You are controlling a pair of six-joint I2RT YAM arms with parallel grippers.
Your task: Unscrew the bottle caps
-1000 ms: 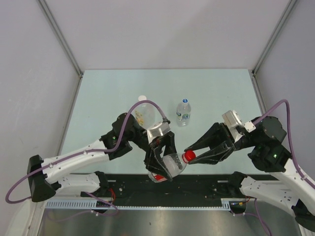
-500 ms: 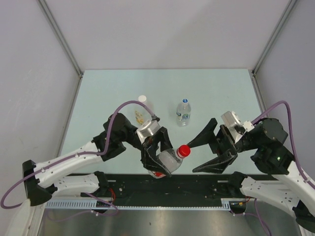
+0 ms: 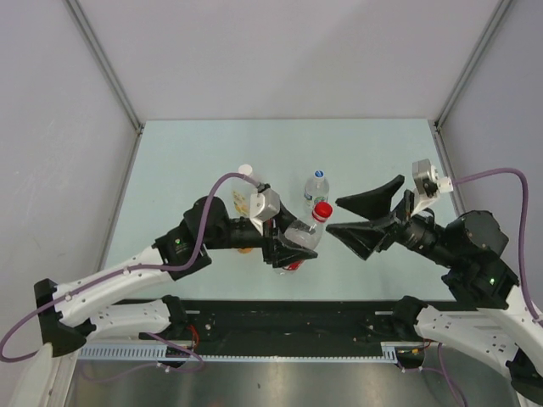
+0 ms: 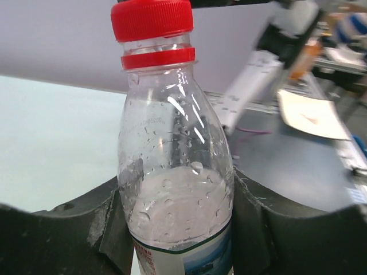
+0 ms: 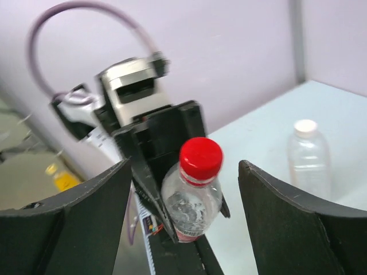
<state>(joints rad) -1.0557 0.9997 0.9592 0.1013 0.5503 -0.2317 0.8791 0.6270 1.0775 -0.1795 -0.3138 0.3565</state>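
1. The red-capped bottle (image 3: 303, 236) is held off the table (image 3: 187, 161), tilted so that its neck points towards the right arm
2. The left gripper (image 3: 290, 248) is clamped on this bottle's body; in the left wrist view its dark fingers (image 4: 252, 229) press against both sides of the clear wall, just above the label
3. The red cap (image 3: 322, 209) sits on the neck with a red ring right beneath it, and droplets cling to the inside of the bottle
4. The right gripper (image 3: 334, 215) is spread wide and holds nothing
5. From above, the red cap lies just off the right gripper's fingertips, close to them but apart
6. In the right wrist view the cap shows in the gap between that gripper's two fingers (image 5: 298, 229), further off than they are
7. A small bottle (image 3: 316, 195) with a blue label stands upright on the table just behind the held one
8. A large bottle (image 3: 244, 200) with a white cap (image 3: 246, 170) stands to the left, partly hidden behind the left arm
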